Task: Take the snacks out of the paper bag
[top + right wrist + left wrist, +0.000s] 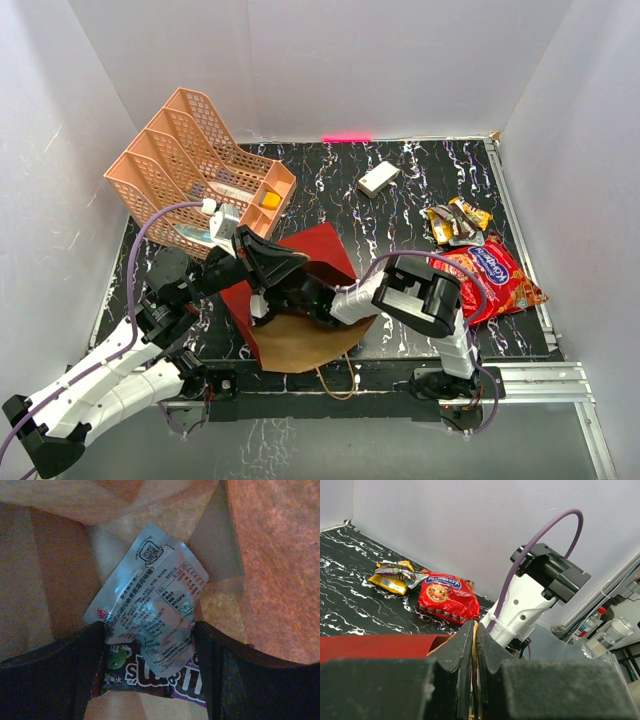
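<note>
The paper bag (322, 252) lies on its side near the table's near edge, left of centre, its brown mouth towards the arms. The left gripper (474, 632) is pinched tight on the bag's cord handle. Inside the bag, the right gripper (150, 637) stands wide, its fingers flanking a pale printed wrapper (150, 605) that lies over a dark wrapper (145, 675). By the right edge lie the red cookie packet (492, 282) and small wrappers (455, 222). The table (400, 215) is black with white marbling, and white walls enclose it.

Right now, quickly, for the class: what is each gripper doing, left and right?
Left gripper: closed on the paper bag handle.
Right gripper: open inside the bag, jaws flanking a pale wrapper.
</note>
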